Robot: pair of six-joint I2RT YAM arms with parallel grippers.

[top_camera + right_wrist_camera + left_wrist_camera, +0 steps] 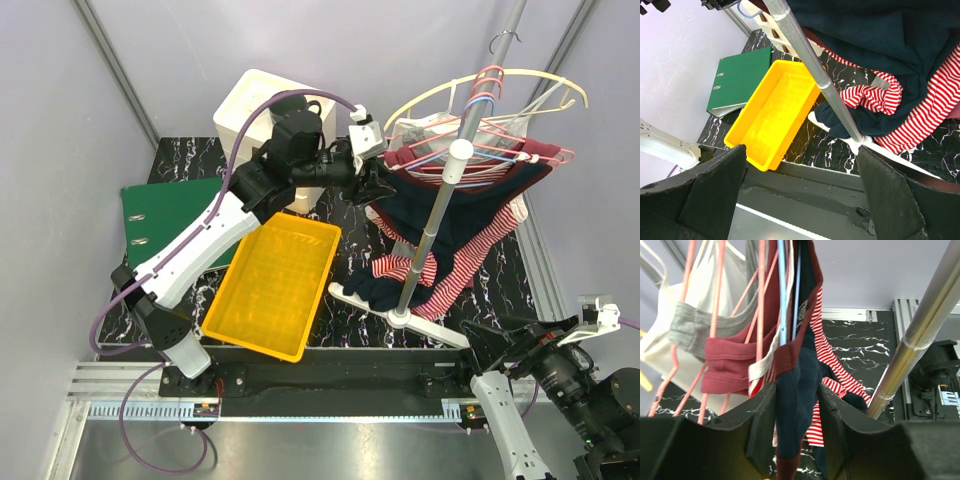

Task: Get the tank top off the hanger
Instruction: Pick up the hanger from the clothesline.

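The tank top (470,205), navy with maroon edging, hangs among other garments on pink hangers (520,150) on a rack. In the left wrist view its navy cloth (802,355) drops straight down between my fingers, below the pink hangers (760,300). My left gripper (797,387) is still closing around that cloth, and it reaches in at the rack's left side (378,185). My right gripper (802,150) stands wide open with nothing in it, high by the table's front right edge (490,335).
The rack's metal pole (440,205) rises from a white foot, with red-and-white striped cloth (470,265) hanging beside it. A yellow tray (270,285) lies at the centre left, a green binder (170,215) beyond it and a white box (250,110) at the back.
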